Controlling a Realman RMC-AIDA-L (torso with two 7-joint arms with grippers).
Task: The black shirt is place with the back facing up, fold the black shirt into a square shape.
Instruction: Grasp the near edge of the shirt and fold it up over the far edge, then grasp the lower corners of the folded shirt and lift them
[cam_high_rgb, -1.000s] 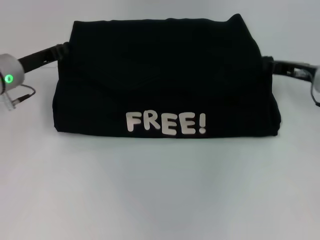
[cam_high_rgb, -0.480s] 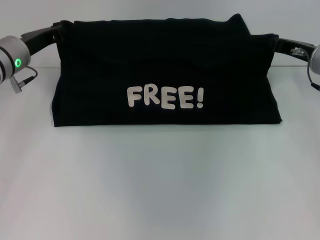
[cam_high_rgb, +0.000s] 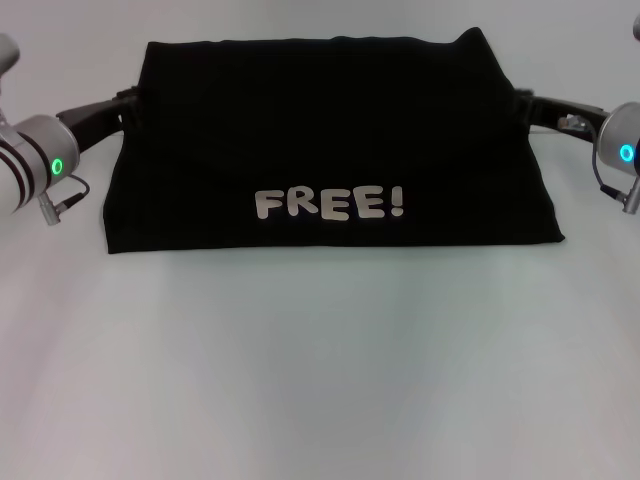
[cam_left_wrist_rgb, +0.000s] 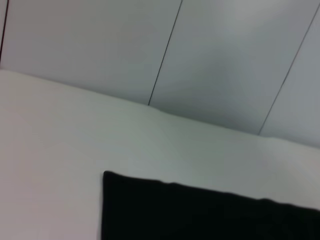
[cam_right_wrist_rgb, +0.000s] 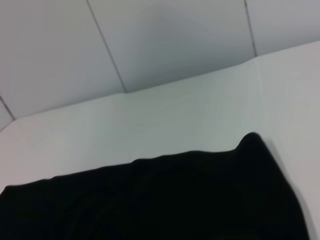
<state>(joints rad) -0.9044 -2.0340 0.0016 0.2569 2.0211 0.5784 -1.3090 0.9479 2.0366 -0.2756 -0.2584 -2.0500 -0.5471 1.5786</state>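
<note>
The black shirt (cam_high_rgb: 330, 130) lies folded into a wide band across the far middle of the white table, with a white "FREE!" print (cam_high_rgb: 330, 203) facing up near its front edge. My left gripper (cam_high_rgb: 125, 103) grips the shirt's left side edge and my right gripper (cam_high_rgb: 525, 103) grips its right side edge, both low over the table. Each wrist view shows a stretch of black shirt fabric (cam_left_wrist_rgb: 200, 215) (cam_right_wrist_rgb: 165, 200) with the table and wall beyond, and none of that arm's fingers.
The white table (cam_high_rgb: 320, 360) stretches bare in front of the shirt. Behind the table stands a pale panelled wall (cam_left_wrist_rgb: 150, 45). Silver wrist links sit at the left (cam_high_rgb: 35, 170) and right (cam_high_rgb: 620, 150) edges, the left with a green light and the right with a blue one.
Both grippers raised the shirt's sides, drawing the printed layer away from the front edge, then came back down. The print now lies farther back than a second ago.
</note>
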